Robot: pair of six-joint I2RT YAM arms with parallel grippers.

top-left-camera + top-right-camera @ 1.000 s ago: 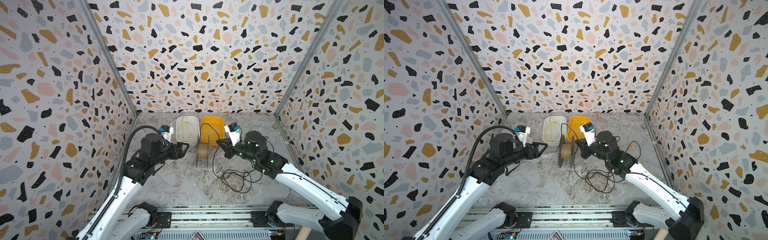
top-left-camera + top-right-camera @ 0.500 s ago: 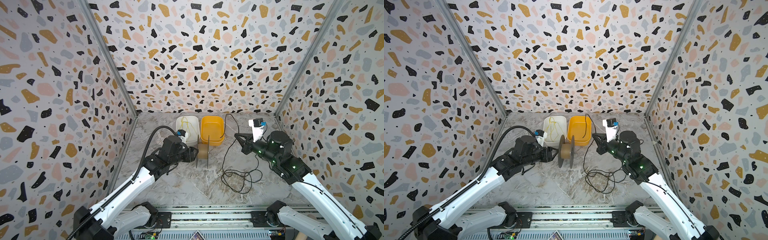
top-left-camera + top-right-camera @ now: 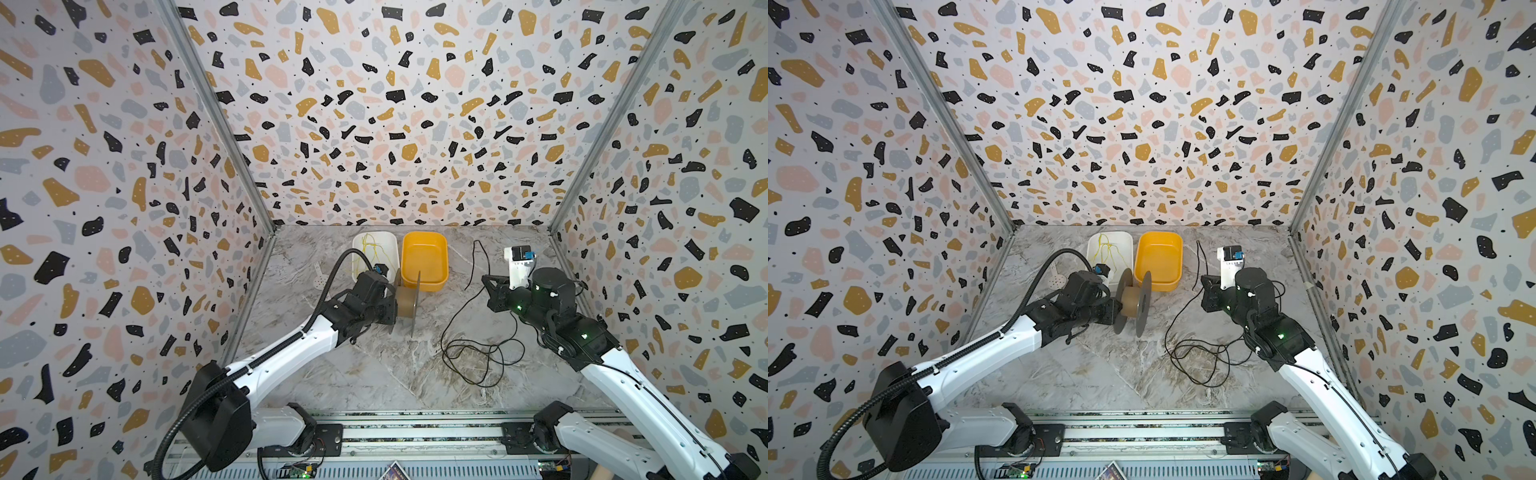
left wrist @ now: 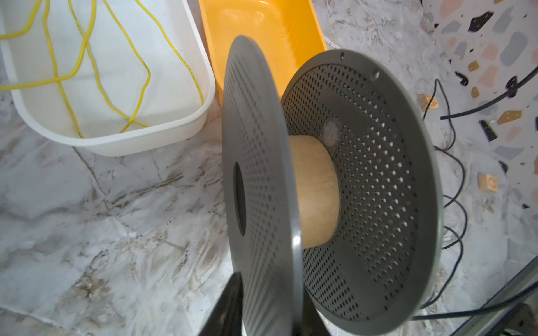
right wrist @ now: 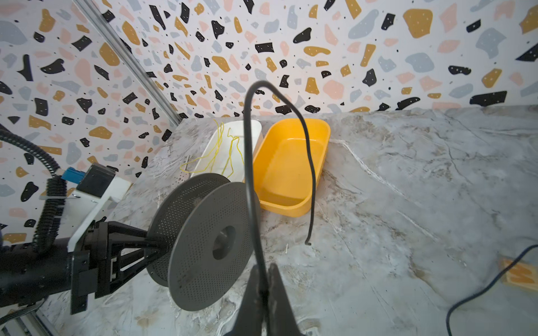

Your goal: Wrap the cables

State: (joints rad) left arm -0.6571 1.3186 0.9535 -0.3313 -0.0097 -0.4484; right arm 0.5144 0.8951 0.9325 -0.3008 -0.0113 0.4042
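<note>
We were only starting: the spool (image 3: 1133,302) was bare. Our right gripper (image 5: 263,280) pinched the black cable (image 5: 247,163) tight; its loops lay beside the spool. Our left gripper (image 4: 266,308) sat around the spool's near disc; we could not tell if it squeezed. Next, the cable end needed to reach the spool's middle.

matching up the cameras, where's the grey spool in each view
Top view: grey spool near the table's middle, just in front of the yellow tub.
Top view: spool in the same spot, both flanges showing.
Left wrist: spool close up, filling the picture, tub behind it.
Right wrist: spool between the left end effector and the black cable.
Shared landmark: the yellow tub beside the spool.
</note>
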